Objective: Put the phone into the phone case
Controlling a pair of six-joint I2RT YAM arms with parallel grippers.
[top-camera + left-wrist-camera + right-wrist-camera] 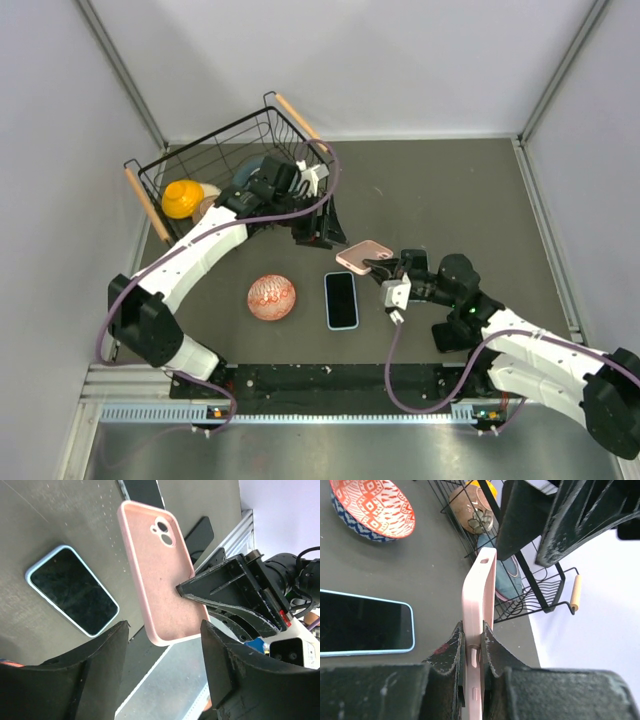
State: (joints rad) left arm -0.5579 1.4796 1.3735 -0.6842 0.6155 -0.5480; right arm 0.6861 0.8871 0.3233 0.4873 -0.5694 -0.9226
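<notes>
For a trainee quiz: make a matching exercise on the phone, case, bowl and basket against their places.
1 phone; 2 pink case; 3 patterned bowl; 4 wire basket.
A pinched in the right pincer; B flat on the table, screen up; C far left corner, things inside; D left of the phone.
Pairs: 1-B; 2-A; 3-D; 4-C.

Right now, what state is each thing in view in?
phone case, held on edge in the right pincer, empty
phone, flat on the table, screen up, uncased
right pincer, shut on the phone case
left pincer, open, holding nothing
bowl, upright, empty
basket, upright, several items inside
</notes>
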